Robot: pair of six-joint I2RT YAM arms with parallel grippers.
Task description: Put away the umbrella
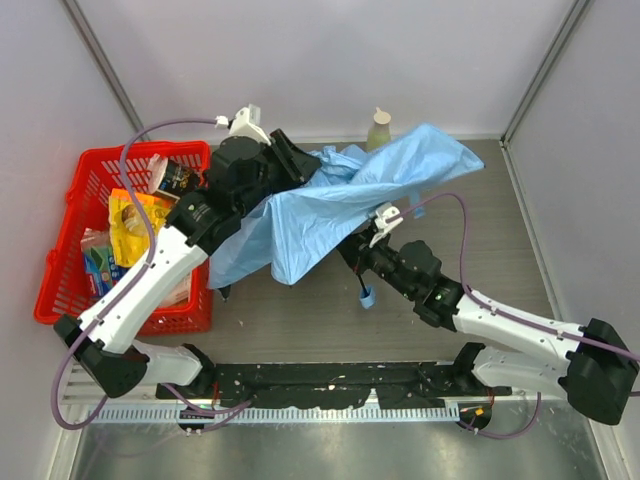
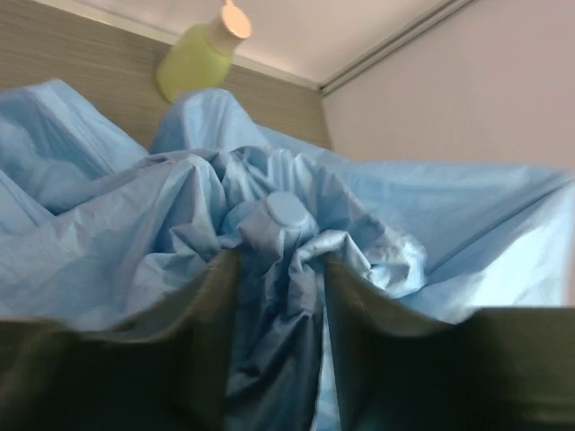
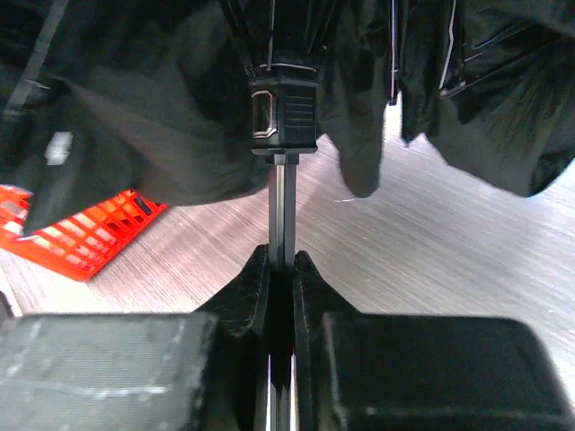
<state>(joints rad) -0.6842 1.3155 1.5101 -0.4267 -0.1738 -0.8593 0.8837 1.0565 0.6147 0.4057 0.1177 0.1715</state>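
The umbrella [image 1: 345, 195] is a half-collapsed heap of sky-blue fabric in the middle of the table. Its small light-blue handle [image 1: 367, 297] points toward the near edge. My left gripper [image 1: 300, 165] reaches in from the left at the canopy's top. In the left wrist view its jaws [image 2: 280, 265] are open around bunched fabric just below the round top cap [image 2: 286, 212]. My right gripper [image 1: 352, 252] sits under the canopy. In the right wrist view it [image 3: 281, 262] is shut on the thin shaft [image 3: 280, 202], below the black runner [image 3: 283, 108].
A red basket [image 1: 68, 255] with snack packets stands at the left and also shows in the right wrist view [image 3: 90, 229]. A pale green bottle [image 1: 379, 128] stands at the back wall behind the canopy, and shows in the left wrist view [image 2: 199, 56]. Walls enclose the table on three sides.
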